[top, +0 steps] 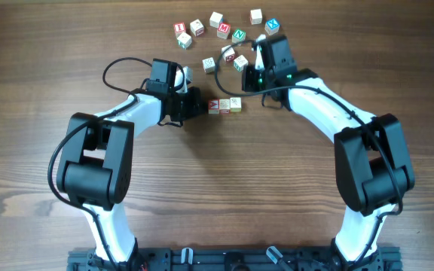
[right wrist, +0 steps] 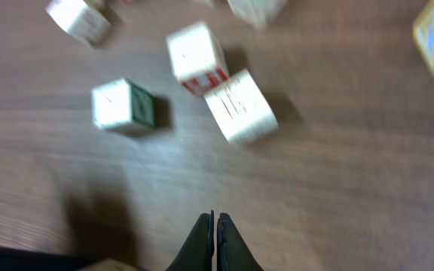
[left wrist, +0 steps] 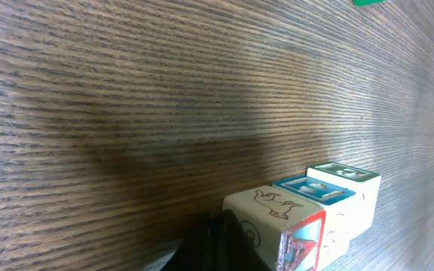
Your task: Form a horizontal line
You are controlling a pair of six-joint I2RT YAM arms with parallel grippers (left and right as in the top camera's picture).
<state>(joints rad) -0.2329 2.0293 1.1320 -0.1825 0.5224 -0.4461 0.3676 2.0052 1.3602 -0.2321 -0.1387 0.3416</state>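
Overhead view: three cubes lined up at the left tool's tips

Overhead, a row of three small pale wooden letter cubes (top: 224, 105) lies on the brown wood-grain tabletop (top: 217, 188). The cubes touch side by side and run straight away from the tips of the left tool (top: 203, 104). The cube nearest the tips has a red face.

From the left wrist camera, the left tool (left wrist: 221, 245) shows as a dark shape at the bottom edge. Its two fingers are pressed together with nothing between them. The row (left wrist: 315, 199) begins right against the tips, slightly to one side. First comes a cube with a red-bordered face, beyond it a blue-topped cube, and farthest from the tool a green-topped one.

From the right wrist camera, the right tool (right wrist: 215, 233) is also closed and empty, its fingers meeting in a thin seam above the tabletop. This picture is blurred. Ahead of its tips lie loose cubes: a green-sided cube (right wrist: 123, 105) off to one side, and a red-striped cube (right wrist: 196, 56) touching a tilted plain pale cube (right wrist: 239, 105) almost straight ahead.

Overhead, these belong to a scattered cluster of similar letter cubes (top: 224, 30) spread around and beyond the right tool, well apart from the row.
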